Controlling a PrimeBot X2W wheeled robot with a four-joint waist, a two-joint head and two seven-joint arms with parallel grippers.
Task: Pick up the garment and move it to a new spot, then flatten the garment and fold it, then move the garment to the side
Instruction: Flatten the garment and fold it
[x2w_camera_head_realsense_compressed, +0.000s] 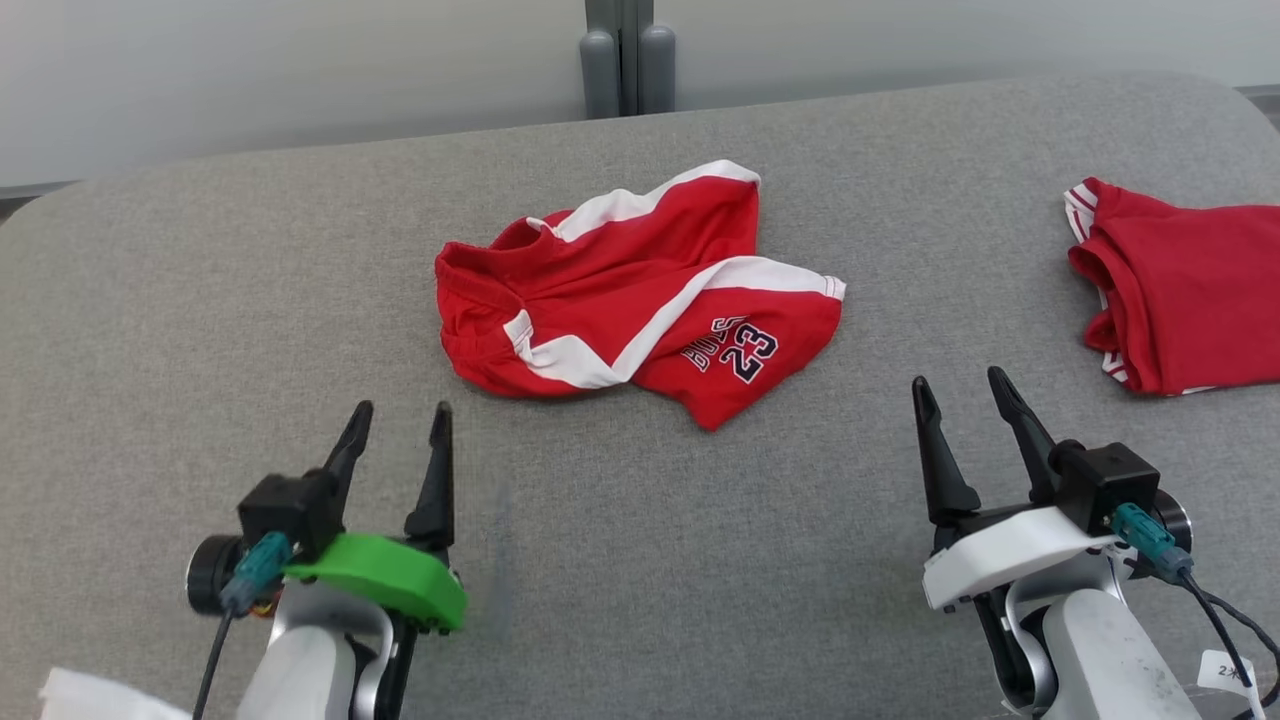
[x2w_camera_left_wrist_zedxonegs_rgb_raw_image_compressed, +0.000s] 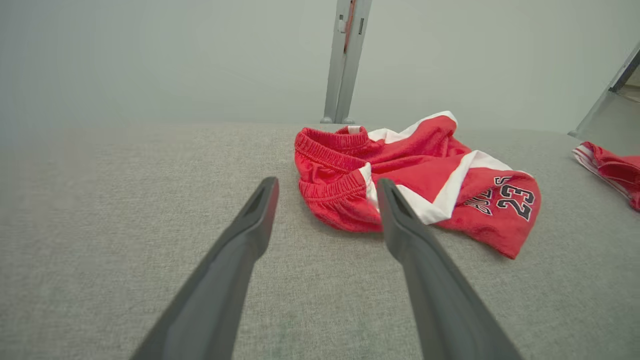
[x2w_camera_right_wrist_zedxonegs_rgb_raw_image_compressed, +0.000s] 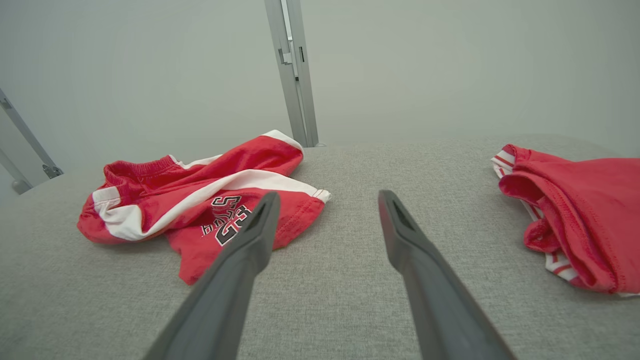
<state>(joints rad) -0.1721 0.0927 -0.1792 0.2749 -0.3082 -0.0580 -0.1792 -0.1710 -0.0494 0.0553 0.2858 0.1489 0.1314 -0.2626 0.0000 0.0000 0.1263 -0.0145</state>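
Observation:
A crumpled pair of red shorts (x2w_camera_head_realsense_compressed: 630, 290) with white stripes and a "23" print lies in the middle of the grey table; it also shows as the shorts (x2w_camera_left_wrist_zedxonegs_rgb_raw_image_compressed: 410, 180) ahead of my left fingers and the shorts (x2w_camera_right_wrist_zedxonegs_rgb_raw_image_compressed: 195, 200) left of my right fingers. My left gripper (x2w_camera_head_realsense_compressed: 398, 412) hovers open near the table's front left, short of the shorts and apart from them. On the front right my right gripper (x2w_camera_head_realsense_compressed: 960, 385) is open too, with nothing between its fingers. Both pairs of fingers point toward the far edge.
A second red garment (x2w_camera_head_realsense_compressed: 1180, 290) with striped trim lies folded at the table's right edge, also seen as the red garment (x2w_camera_right_wrist_zedxonegs_rgb_raw_image_compressed: 575, 215). A grey post (x2w_camera_head_realsense_compressed: 627, 55) stands behind the table's far edge. The grey table surface (x2w_camera_head_realsense_compressed: 200, 320) is bare on the left.

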